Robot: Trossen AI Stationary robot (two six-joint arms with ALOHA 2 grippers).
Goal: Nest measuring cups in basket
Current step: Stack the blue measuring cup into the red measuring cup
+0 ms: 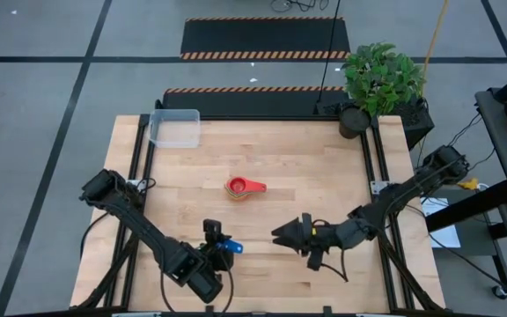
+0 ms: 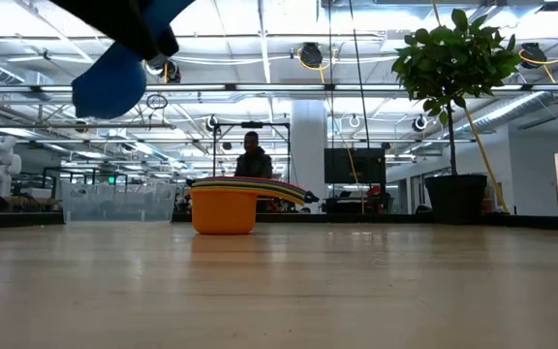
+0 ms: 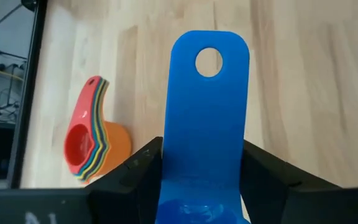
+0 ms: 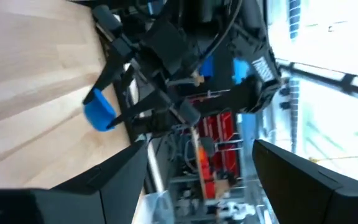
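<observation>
Your left gripper (image 1: 224,246) had jaws clamped on blue cup (image 3: 207,118), lifted off worktop (image 1: 324,176) for nested stack (image 1: 244,187). Right gripper (image 1: 282,234) moved nearby, jaws open, empty.

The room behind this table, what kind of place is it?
Probably a robotics lab or workshop: open ceiling with pipes and strip lights, hazard-striped floor mats, a white robot figure.
</observation>
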